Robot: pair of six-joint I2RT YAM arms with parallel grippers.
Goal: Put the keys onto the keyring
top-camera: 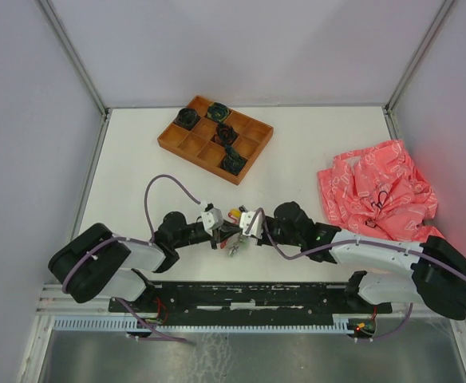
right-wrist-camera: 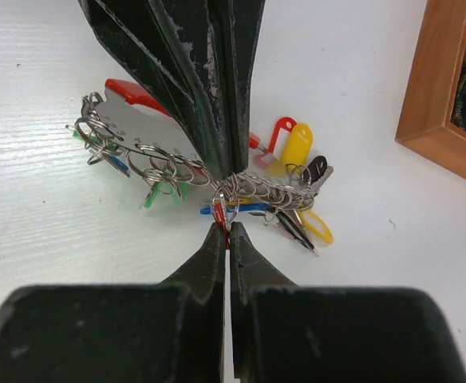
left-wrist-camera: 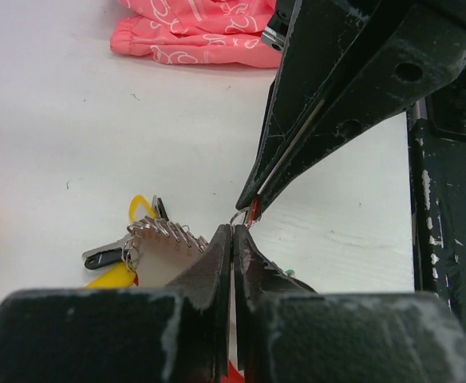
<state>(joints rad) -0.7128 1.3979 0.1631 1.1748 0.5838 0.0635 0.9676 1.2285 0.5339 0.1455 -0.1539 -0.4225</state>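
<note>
Both grippers meet tip to tip at the table's near middle. My left gripper (left-wrist-camera: pixel 232 230) (top-camera: pixel 224 230) is shut on the keyring (right-wrist-camera: pixel 137 128), a grey metal plate with a red end and several small rings strung along its edge (left-wrist-camera: pixel 165 251). My right gripper (right-wrist-camera: pixel 227 229) (top-camera: pixel 239 230) is shut on a red key tag (right-wrist-camera: pixel 224 214) with a small ring, held right against the keyring's row of rings. The tag also shows in the left wrist view (left-wrist-camera: pixel 254 211). Green (right-wrist-camera: pixel 157 195), yellow (right-wrist-camera: pixel 297 148), blue (right-wrist-camera: pixel 237 209) and black keys hang off the rings on the table.
A wooden compartment tray (top-camera: pixel 215 137) with dark coiled bundles stands at the back centre; its corner shows in the right wrist view (right-wrist-camera: pixel 448 88). A crumpled pink bag (top-camera: pixel 377 191) lies at the right. White walls enclose the table.
</note>
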